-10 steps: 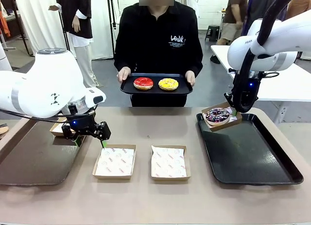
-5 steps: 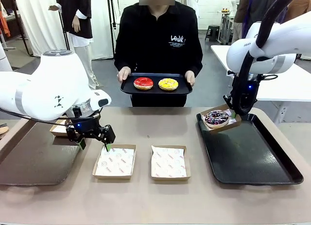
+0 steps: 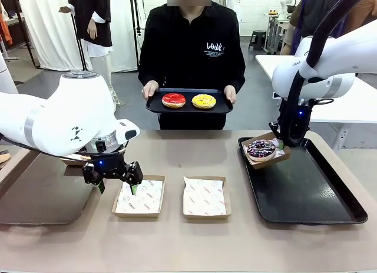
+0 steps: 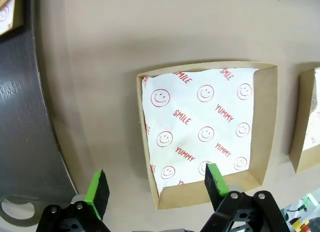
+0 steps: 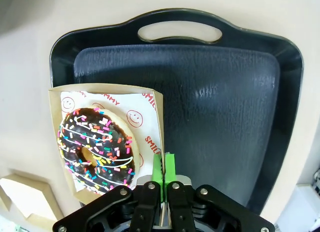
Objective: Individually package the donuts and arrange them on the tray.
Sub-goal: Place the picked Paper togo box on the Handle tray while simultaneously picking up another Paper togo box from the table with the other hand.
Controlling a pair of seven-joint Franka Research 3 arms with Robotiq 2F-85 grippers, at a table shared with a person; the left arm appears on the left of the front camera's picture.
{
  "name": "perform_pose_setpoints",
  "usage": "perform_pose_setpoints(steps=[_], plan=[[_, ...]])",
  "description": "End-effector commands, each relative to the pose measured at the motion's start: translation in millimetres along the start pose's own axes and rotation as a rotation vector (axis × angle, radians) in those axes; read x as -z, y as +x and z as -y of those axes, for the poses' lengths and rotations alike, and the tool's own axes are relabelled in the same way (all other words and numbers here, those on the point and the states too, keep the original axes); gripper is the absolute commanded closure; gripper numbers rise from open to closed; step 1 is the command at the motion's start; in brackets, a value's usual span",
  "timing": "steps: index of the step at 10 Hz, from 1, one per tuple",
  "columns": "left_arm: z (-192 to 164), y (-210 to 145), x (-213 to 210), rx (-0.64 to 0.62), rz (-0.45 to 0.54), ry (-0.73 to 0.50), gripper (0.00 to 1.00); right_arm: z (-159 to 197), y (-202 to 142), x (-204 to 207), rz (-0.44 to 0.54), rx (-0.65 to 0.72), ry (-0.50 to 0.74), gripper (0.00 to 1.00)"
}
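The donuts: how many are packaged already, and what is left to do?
Done: the chocolate sprinkled donut sits in a paper box. In hand: the right gripper, shut on that box's wall, holds it at the black tray's corner; the left gripper hangs open over an empty lined box. Left: the red donut and yellow donut lie unboxed on the person's tray; a second empty box waits.

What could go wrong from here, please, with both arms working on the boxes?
1. The right end effector pinches only one wall of the donut box, which overhangs the rim of the black tray; the chocolate donut could slide out, or the box could land half off the tray.
2. The open left end effector straddles a wall of the empty box; closing may catch the loose paper liner and drag it out.
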State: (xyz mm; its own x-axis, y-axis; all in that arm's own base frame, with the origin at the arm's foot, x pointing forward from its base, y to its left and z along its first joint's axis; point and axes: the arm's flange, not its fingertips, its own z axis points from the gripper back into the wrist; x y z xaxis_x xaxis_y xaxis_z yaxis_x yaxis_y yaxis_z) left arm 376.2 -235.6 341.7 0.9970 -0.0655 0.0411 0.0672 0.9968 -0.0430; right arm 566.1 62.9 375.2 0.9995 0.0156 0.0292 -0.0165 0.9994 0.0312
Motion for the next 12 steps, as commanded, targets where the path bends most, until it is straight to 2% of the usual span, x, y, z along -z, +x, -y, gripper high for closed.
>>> perform_pose_setpoints(steps=[1,12], plan=[[-1,5,9,-0.050,0.023,0.023,0.00,-2,2,8,0.020,0.007,0.006,0.99],[-7,15,21,-0.072,0.001,0.028,0.00,5,25,24,-0.003,0.092,-0.007,0.99]])
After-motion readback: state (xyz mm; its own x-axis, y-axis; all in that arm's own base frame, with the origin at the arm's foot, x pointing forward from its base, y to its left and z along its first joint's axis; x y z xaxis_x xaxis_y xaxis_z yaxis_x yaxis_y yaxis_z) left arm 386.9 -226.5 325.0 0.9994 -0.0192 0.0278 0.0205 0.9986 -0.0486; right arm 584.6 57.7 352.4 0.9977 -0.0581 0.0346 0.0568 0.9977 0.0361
